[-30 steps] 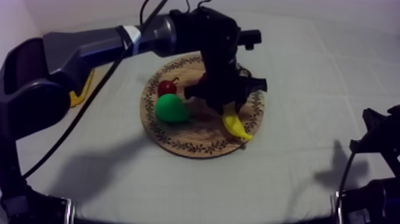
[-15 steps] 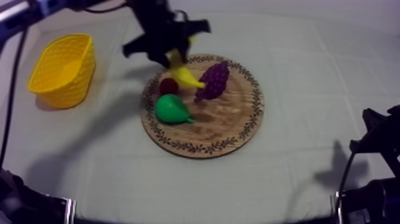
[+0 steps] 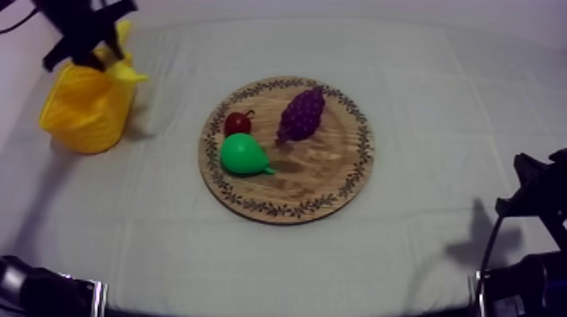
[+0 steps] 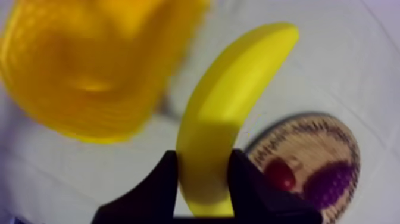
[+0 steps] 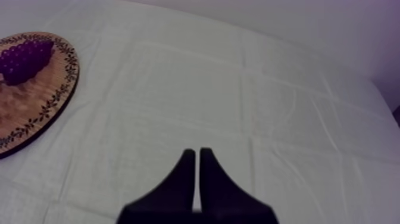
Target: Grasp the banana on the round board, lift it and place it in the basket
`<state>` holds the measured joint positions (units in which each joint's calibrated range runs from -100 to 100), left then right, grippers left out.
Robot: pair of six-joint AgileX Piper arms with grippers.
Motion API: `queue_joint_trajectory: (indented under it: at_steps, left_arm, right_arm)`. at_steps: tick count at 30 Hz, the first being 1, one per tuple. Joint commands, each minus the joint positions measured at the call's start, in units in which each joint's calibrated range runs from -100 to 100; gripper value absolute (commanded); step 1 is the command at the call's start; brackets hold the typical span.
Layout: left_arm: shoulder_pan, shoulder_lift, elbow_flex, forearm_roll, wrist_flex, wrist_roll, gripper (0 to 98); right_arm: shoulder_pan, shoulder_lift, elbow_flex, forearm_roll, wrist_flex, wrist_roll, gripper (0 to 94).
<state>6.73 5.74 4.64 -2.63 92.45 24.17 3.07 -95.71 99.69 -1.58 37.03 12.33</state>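
Since the frame half a second ago, the left gripper (image 3: 99, 46) has carried the banana (image 3: 128, 72) off the wooden board (image 3: 329, 169) to the upper left of the frame. There it hangs at the yellow basket (image 3: 80, 114), on the side that faces the board. The banana is clear of the board and is not lying in the basket. I cannot tell from the top view whether it is right over the opening or just beside the rim.

In the left wrist view the two black fingers (image 4: 161, 179) are closed on the banana's thick lower end, one on each side and only as far apart as the fruit is wide. The banana curves up and away from them. Its far tip is over the cloth (image 3: 439, 84) between the basket and the board.

On the board, at the middle of the top view, three fruits remain. The bunch of grapes (image 3: 301, 114) is toward the upper part, and the small red fruit (image 3: 238, 124) is at the left. The pear (image 3: 243, 154) is just below the red fruit, touching or almost touching it.

The right gripper (image 5: 197, 155) has its fingers pressed together in a narrow wedge with nothing between them. It is above bare cloth, well apart from the board.
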Motion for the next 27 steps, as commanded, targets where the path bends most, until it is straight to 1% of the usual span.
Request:
queue_joint_trajectory:
  at_steps: [1, 5, 10, 16, 27]
  left_arm:
    - [-6.4, -0.1, 1.6, -0.19, -0.8, -0.9, 31.7]
    - [-9.8, 0.1, 3.9, -0.7, -2.4, -1.8, 32.0]
    - [-12.1, 1.3, 5.6, -1.2, -4.1, -2.5, 32.4]
    - [-12.9, 2.7, 7.8, -1.49, -6.4, -2.8, 32.6]
    - [-13.3, 7.8, 10.5, -1.02, -12.0, -3.4, 33.9]
  right_arm:
    - [0.0, 0.0, 0.0, 0.0, 0.0, 0.0, 0.6]
    - [0.0, 0.0, 0.0, 0.0, 0.0, 0.0, 0.6]
    - [0.1, 0.0, 0.0, 0.0, 0.0, 0.0, 0.6]
    - [0.1, 0.0, 0.0, 0.0, 0.0, 0.0, 0.6]
    - [0.1, 0.0, 0.0, 0.0, 0.0, 0.0, 0.6]
